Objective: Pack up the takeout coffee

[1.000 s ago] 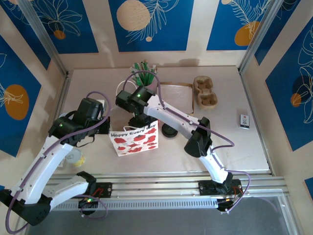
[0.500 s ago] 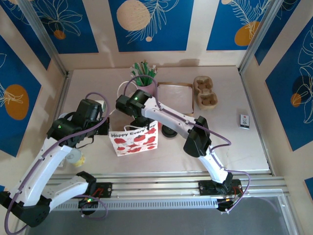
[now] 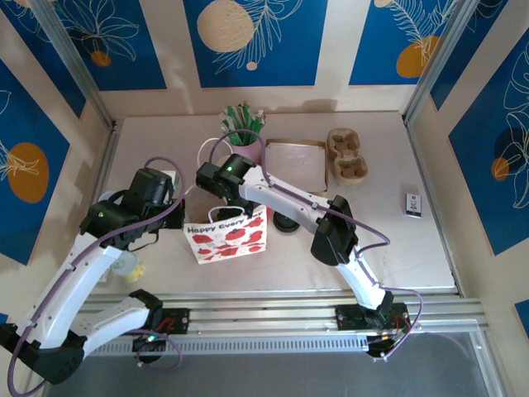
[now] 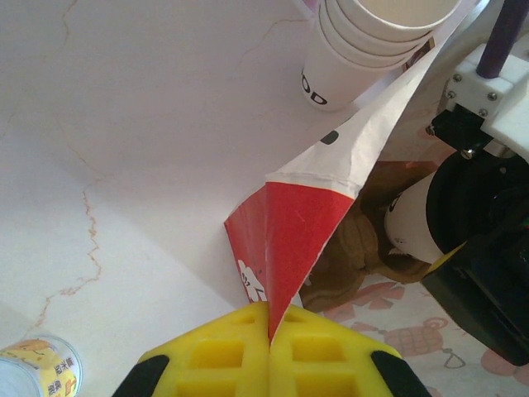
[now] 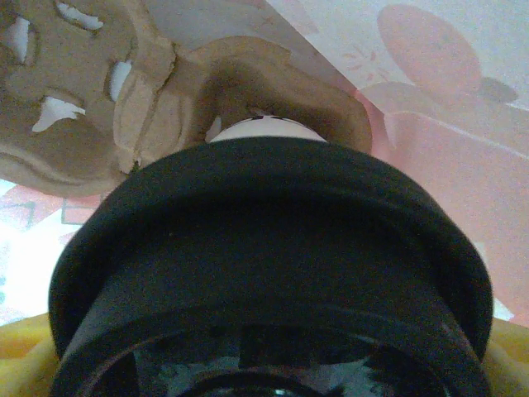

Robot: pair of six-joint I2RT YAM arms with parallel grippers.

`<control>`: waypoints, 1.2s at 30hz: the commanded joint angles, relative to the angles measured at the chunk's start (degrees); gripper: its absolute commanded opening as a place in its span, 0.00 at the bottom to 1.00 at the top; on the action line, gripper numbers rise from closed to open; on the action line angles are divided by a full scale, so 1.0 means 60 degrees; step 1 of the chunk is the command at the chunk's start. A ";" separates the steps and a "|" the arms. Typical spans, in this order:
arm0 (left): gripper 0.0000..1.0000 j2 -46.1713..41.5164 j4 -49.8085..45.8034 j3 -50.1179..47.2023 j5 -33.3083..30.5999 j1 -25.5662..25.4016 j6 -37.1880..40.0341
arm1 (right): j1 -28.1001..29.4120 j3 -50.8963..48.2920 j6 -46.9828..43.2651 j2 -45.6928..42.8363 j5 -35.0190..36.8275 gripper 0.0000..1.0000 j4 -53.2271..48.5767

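Coffee going into the bag: nearly packed, not seated yet.
My left gripper (image 4: 269,332) is pinching shut on the gift bag (image 4: 289,223) rim, holding it open. My right gripper (image 5: 273,372) is clamping the takeout coffee (image 5: 264,248) around its lid, w/ the cup hanging inside the bag just above the carrier (image 5: 91,107), at the right of the left wrist view. Left to do, I'd say: lowering it into a pocket, letting go. Count: 1 lidded coffee, 1 bag, 2 carriers (1 in bag, plus spare carrier (image 3: 347,157) upper right of top view), 1 stack of lidless cups (image 4: 372,50), 1 pile of loose lids (image 3: 287,223).
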 commanded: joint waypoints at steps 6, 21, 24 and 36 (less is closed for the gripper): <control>0.00 -0.0157 -0.0159 -0.0022 -0.0146 -0.0057 0.0079 | -0.0275 0.0007 0.0195 0.0037 -0.0265 0.84 -0.0431; 0.00 -0.0193 -0.0217 0.0022 -0.0174 -0.0057 0.0119 | -0.0438 -0.0307 0.0152 -0.0172 -0.0246 0.87 -0.0409; 0.00 -0.0219 -0.0217 0.0015 -0.0204 -0.0057 0.0159 | -0.0440 -0.0340 0.0152 -0.0169 -0.0276 0.87 -0.0395; 0.00 -0.0232 -0.0247 0.0066 -0.0187 -0.0057 0.0163 | -0.0453 -0.0618 0.0123 -0.0311 -0.0359 0.87 -0.0193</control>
